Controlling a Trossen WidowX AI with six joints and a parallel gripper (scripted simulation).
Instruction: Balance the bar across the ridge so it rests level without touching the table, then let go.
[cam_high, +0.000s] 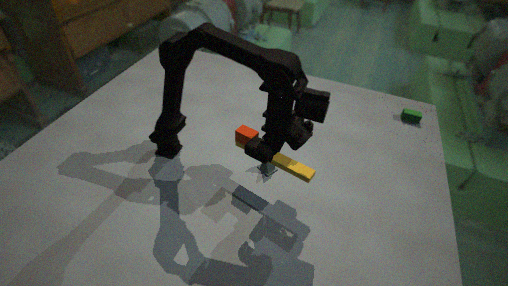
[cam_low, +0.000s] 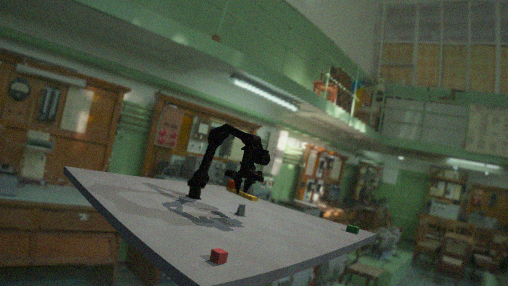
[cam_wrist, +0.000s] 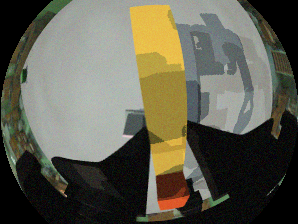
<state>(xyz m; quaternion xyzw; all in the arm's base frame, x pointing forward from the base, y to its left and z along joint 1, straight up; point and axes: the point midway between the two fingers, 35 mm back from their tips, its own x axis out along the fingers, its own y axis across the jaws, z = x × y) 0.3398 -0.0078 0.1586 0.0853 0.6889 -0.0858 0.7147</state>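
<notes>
From the top view, you've got the end effector (cam_high: 270, 152) (cam_low: 243, 189) (cam_wrist: 166, 128) clamped on the yellow bar (cam_high: 295, 168) (cam_low: 248, 197) (cam_wrist: 162, 100), up off the desk (cam_high: 380, 200) (cam_low: 280, 240) (cam_wrist: 80, 85), and there's the orange block (cam_high: 246, 134) (cam_low: 230, 184) (cam_wrist: 172, 204) riding at one end! The small grey ridge (cam_high: 267, 169) (cam_low: 241, 210) (cam_wrist: 135, 124) peeks out close by the bar in this view.

Over to the exterior view: the bar is in the air, and the ridge stands on the desk, apart from it. A red cube (cam_low: 218, 256) sits nearer the camera, and a green block (cam_high: 411, 116) (cam_low: 352, 229) (cam_wrist: 24, 75) lies off by the far corner.

Now the wrist view: the fingers flank the bar, nearer the orange end, and the ridge shows beside it. So you're in the carrying step, I'd say, with placement to come. Your next move: bring the bar over the ridge, put the balance point, likely nearer that weighted end, above its top, keep it level, lower gently, and only then let go.
</notes>
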